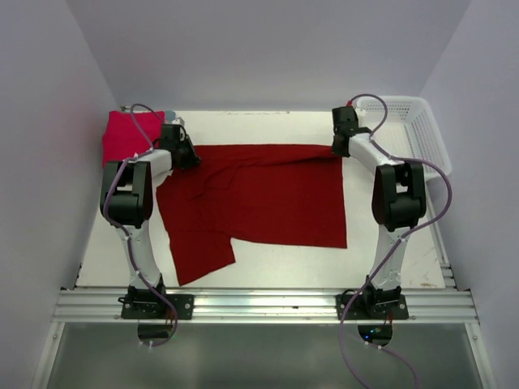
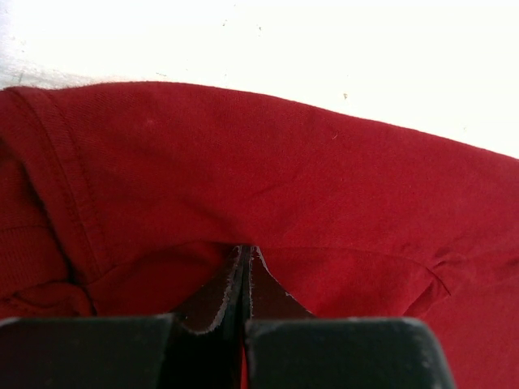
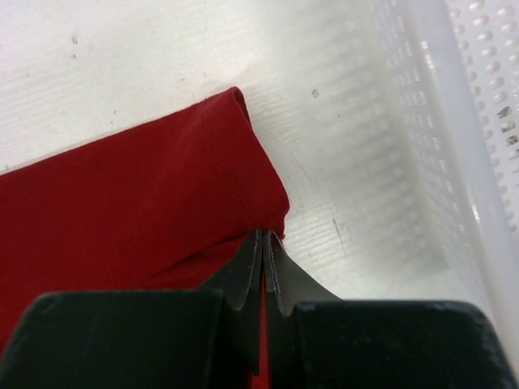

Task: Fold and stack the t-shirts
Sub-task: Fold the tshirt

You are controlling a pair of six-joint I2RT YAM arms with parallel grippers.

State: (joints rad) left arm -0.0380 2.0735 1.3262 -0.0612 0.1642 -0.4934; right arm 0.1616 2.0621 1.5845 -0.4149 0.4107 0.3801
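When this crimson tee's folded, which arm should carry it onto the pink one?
Probably left. The left gripper, pinching the crimson tee, sits right beside the folded pink tee at the far-left corner; the right gripper holds the opposite end, next to the basket.

Right gripper (image 3: 263, 241) apparently pinches crimson t-shirt (image 3: 138, 203) corner near mesh basket (image 3: 478, 121).

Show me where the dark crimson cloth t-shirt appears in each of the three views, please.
Top external: the dark crimson cloth t-shirt lies spread in the centre.
Left wrist: it fills the lower part, pinched in the left pincer.
Right wrist: its corner is at the left, pinched in the right pincer.
Shared landmark: the white tabletop beyond its far edge.
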